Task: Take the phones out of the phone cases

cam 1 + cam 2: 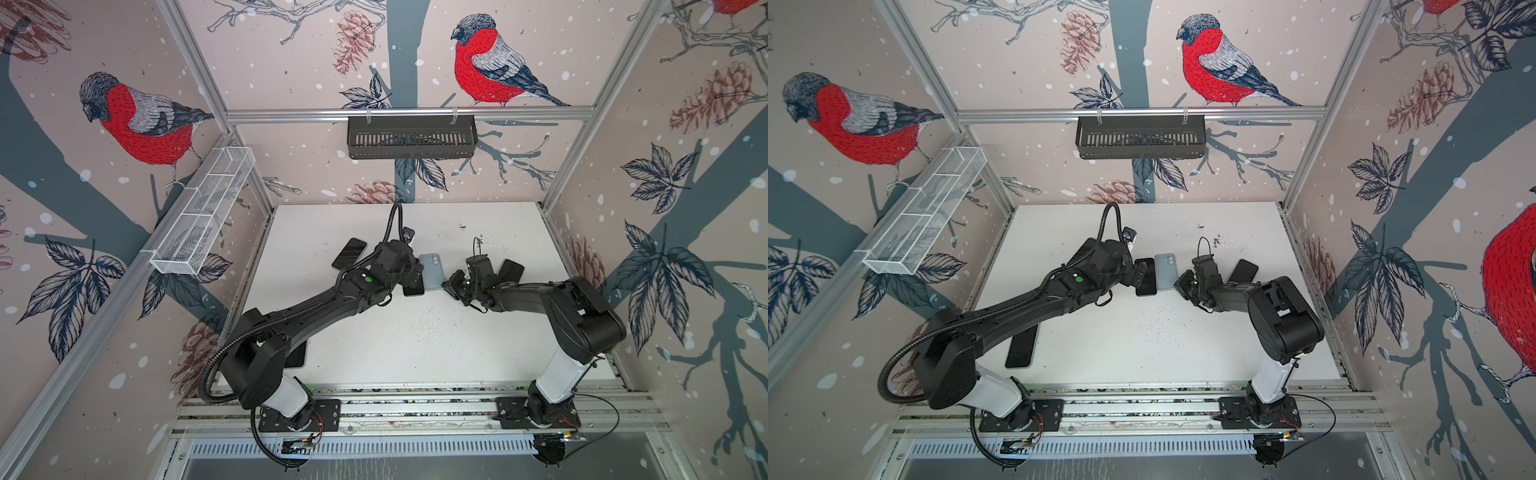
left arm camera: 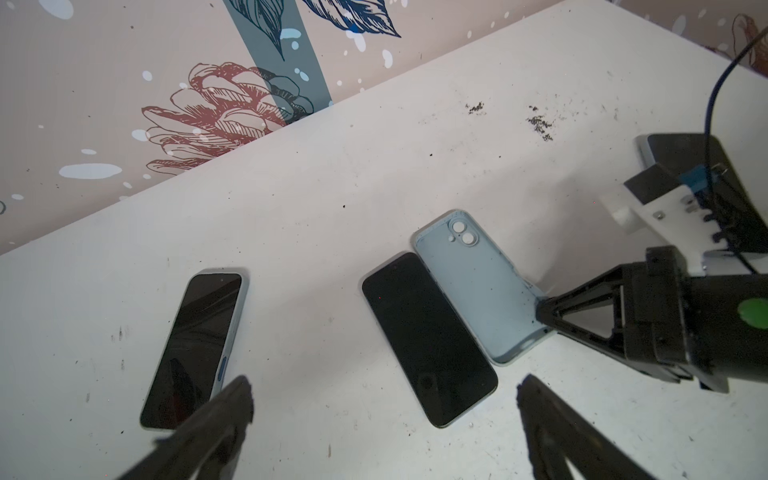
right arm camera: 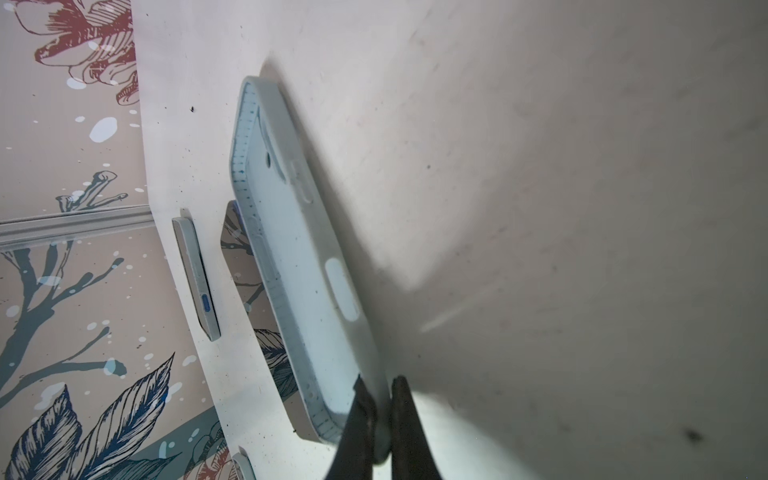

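Off to the outer side of the left hand [image 2: 384, 388] lies a second dark-screened phone in a pale blue case [image 2: 195, 349], with one finger of that hand showing over its near end. A careless drop or sweep there could knock it across the white surface [image 2: 332, 187]. The left hand itself hangs empty with its fingers spread wide. The bare black slab phone [image 2: 428, 336] lies screen up on the surface just ahead of those fingers and between them, out of its cover, so the task looks all but done. Against the phone's long edge, on the side toward the right hand [image 2: 544, 313], rests the empty light blue soft phone case [image 2: 478, 286], open side up. The right hand is closed narrow on that case's corner rim. The main risk, as I judge it, sits there: if the right hand pulls the case away low or sideways, the rim could catch the phone and drag or spin it. The thin, flexible lip could also slip out of so small a pinch.
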Robot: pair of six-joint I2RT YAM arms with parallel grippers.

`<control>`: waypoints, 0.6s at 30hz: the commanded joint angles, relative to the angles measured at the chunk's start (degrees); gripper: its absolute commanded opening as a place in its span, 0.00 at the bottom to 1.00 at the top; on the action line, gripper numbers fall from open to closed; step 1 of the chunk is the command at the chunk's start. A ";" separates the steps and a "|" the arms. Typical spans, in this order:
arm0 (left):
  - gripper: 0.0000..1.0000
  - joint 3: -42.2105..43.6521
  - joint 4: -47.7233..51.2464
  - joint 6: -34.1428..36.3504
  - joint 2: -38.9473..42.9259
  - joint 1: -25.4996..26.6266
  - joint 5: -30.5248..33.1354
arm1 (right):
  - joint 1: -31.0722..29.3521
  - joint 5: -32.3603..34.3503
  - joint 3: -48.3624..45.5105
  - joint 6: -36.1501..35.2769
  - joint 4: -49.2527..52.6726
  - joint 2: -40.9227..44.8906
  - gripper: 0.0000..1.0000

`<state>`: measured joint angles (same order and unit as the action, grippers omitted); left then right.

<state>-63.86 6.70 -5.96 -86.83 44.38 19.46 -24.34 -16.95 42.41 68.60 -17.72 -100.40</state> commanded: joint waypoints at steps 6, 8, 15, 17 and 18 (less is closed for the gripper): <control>0.98 -1.60 0.08 -2.09 1.57 -0.52 -0.92 | -2.11 1.39 0.40 -0.83 -0.05 -0.95 0.06; 0.98 -1.86 0.24 -1.96 1.57 -0.63 -0.68 | -2.45 1.56 0.26 -0.76 0.55 -0.85 0.09; 0.98 -2.44 0.78 -2.37 1.75 -0.85 -0.57 | -3.20 2.11 0.52 -1.66 4.29 0.62 0.42; 0.98 -2.70 0.94 -2.62 1.84 -0.99 -0.65 | -3.24 2.10 0.39 -1.86 4.98 1.30 0.51; 0.98 -2.87 1.03 -2.66 1.84 -1.03 -0.65 | -3.24 2.25 0.46 -2.17 5.63 1.73 0.55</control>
<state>-66.04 7.09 -7.66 -85.43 43.59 19.07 -27.49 -15.92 42.83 67.51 -17.17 -99.31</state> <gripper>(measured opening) 0.983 0.535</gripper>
